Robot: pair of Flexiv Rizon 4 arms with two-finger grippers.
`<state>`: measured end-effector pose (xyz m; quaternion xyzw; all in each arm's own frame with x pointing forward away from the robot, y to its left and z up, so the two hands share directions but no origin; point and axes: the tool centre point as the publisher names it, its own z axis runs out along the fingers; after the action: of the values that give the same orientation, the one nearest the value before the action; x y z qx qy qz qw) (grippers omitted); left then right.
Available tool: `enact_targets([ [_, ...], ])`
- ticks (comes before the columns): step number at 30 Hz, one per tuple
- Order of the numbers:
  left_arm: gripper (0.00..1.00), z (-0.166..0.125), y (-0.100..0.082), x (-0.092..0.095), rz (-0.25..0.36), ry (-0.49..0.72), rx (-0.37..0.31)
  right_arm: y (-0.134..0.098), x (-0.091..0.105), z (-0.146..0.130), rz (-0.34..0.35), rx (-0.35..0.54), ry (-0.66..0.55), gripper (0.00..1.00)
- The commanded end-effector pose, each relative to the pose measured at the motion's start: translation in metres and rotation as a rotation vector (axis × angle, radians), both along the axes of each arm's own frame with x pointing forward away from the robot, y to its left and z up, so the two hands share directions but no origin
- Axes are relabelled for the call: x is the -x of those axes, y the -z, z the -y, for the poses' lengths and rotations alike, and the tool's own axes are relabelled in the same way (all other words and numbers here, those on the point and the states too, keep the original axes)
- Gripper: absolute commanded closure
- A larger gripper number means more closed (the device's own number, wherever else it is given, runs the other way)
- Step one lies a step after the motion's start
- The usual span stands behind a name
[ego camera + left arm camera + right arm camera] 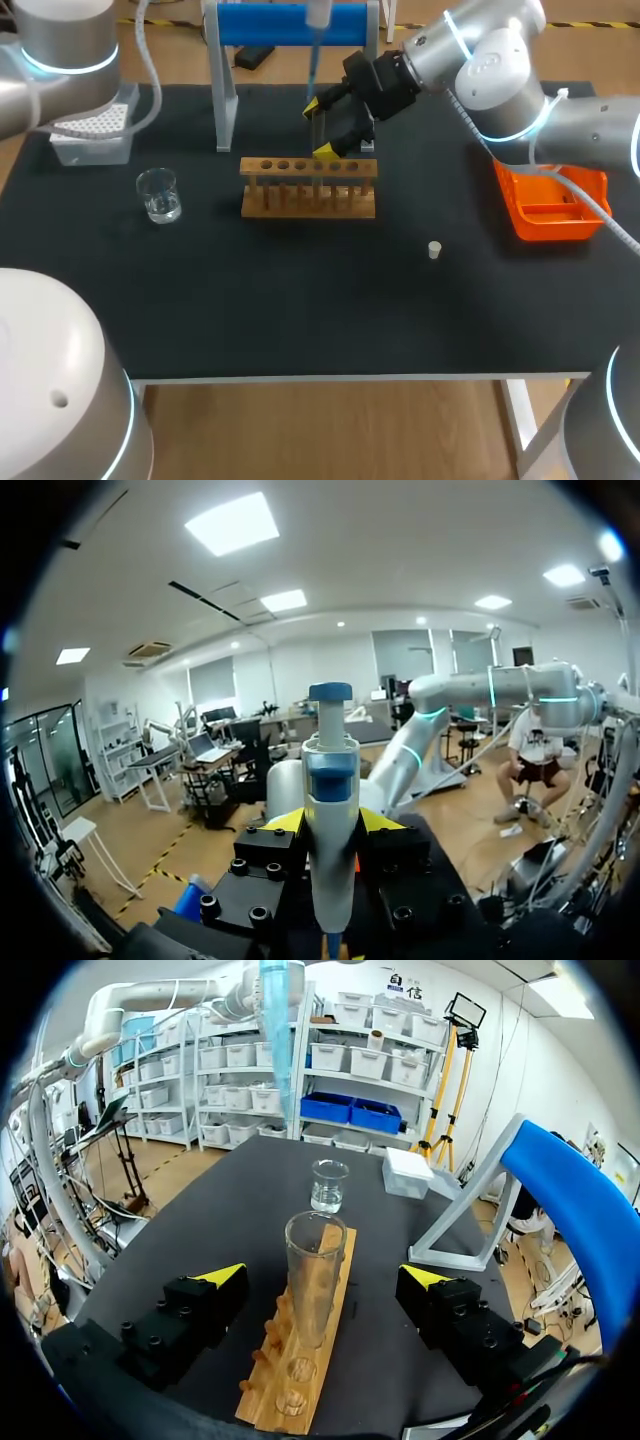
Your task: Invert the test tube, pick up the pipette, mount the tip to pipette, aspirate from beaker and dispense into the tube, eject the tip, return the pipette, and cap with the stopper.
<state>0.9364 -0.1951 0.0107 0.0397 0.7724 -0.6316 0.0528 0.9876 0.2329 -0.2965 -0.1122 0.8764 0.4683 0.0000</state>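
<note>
Looking down on the black table [300,300], we see a wooden test tube rack [308,200] near its middle, a glass beaker [158,195] well off to the rack's left, and a tip box [90,130] in the far left corner. An orange bin [550,205] sits at the right edge, a small white stopper [434,250] lies alone on the mat between the rack and the bin, and a blue-topped pipette stand [290,25] rises behind the rack. Our right gripper [320,128] hangs over the rack's far side with its fingers spread wide. The test tube [313,1270] stands in the rack between them, touched by neither. The tube is clear glass, upright, with its open mouth up, and its base drops into one of the rack's holes. Our left gripper [332,825] is clenched on the pipette [330,780], a yellow tip pressed to each side of the white body. The pipette stands upright, with a blue band and a blue plunger knob at its top. From the right wrist, we see the pale blue pipette tip [272,1000] pointing down above the tube's mouth, well clear of it.
</note>
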Motion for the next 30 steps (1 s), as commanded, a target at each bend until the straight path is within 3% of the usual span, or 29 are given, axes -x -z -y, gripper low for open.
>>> enact_targets([
  [1, 1.0, 0.003, 0.006, -0.006, -0.007, 0.01, 0.004, -0.001, 0.0, 0.001, 0.0, 0.003, -0.001, 0.0],
  [30, 1.0, 0.008, 0.018, -0.016, -0.022, 0.024, 0.052, -0.001, 0.0, 0.001, 0.0, 0.003, -0.001, 0.0],
])
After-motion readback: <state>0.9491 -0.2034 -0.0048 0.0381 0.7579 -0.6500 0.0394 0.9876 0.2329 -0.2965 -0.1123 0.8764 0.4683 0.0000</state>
